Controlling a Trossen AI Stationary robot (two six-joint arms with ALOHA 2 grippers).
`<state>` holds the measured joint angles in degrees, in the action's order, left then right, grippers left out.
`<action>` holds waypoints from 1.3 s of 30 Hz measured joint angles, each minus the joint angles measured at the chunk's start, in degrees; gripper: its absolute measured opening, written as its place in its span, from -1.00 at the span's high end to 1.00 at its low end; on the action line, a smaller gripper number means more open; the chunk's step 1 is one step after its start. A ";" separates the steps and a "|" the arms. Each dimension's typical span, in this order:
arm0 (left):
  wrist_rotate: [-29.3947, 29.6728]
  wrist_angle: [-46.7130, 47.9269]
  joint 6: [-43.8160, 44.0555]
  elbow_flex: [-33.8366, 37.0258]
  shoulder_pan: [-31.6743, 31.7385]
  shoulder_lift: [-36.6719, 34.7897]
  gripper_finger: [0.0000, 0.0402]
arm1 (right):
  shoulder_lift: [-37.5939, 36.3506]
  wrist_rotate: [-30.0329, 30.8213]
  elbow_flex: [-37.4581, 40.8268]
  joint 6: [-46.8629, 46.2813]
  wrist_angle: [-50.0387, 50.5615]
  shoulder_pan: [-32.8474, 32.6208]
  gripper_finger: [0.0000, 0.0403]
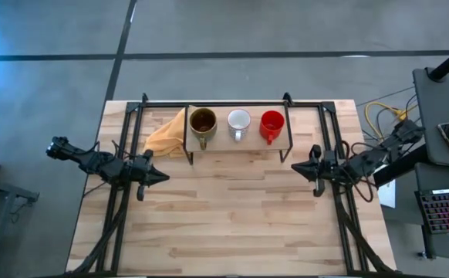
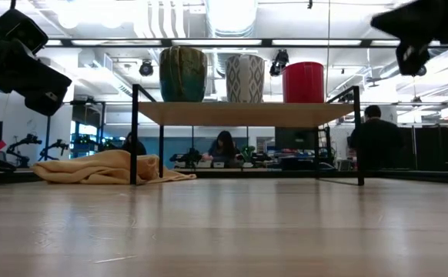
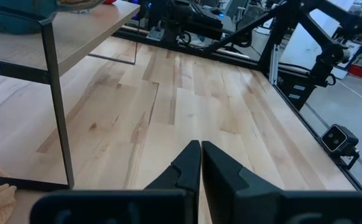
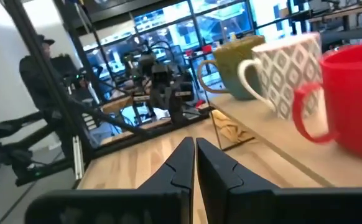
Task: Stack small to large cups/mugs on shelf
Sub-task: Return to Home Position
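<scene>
Three mugs stand upright in a row on the shelf [image 1: 209, 144] at the table's far side: the brownish-olive mug [image 1: 203, 123] on the left, the white mug [image 1: 239, 122] in the middle, the red mug [image 1: 271, 123] on the right. In the low view the olive mug [image 2: 183, 74], the white mug [image 2: 245, 78] and the red mug [image 2: 303, 82] rest on their bases on the board [image 2: 243, 113]. My left gripper [image 1: 165, 177] is shut and empty at the table's left, nearer than the shelf. My right gripper [image 1: 294, 169] is shut and empty at the table's right.
A crumpled tan cloth [image 1: 167, 136] lies on the table under and beside the shelf's left end; it also shows in the low view [image 2: 105, 167]. Black frame rails run along the table's left, right and far sides. People sit in the room beyond the table.
</scene>
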<state>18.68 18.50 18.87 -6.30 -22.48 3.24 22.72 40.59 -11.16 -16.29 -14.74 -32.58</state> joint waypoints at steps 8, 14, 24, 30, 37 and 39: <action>0.01 0.00 0.00 0.01 0.00 0.03 1.00 | -6.31 -0.12 9.48 1.62 -2.19 0.00 0.95; 0.01 0.00 0.00 0.01 0.00 0.03 1.00 | -9.43 0.02 10.68 8.37 1.89 -0.02 0.95; 0.02 0.00 0.00 0.01 0.00 0.09 1.00 | -9.79 0.01 10.65 25.48 6.45 -0.02 0.95; 0.02 0.00 0.00 0.01 0.00 0.08 1.00 | -9.48 0.01 10.65 17.19 6.53 -0.02 0.95; 0.01 0.00 0.00 0.01 0.00 0.09 1.00 | -9.50 -0.01 10.65 6.47 6.52 -0.02 0.95; 0.02 0.00 0.00 0.01 0.00 0.09 1.00 | -9.50 -0.01 10.65 5.29 6.49 -0.02 0.95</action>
<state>18.70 18.50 18.87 -6.28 -22.48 3.33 13.21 40.58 -0.51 -11.01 -8.25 -32.60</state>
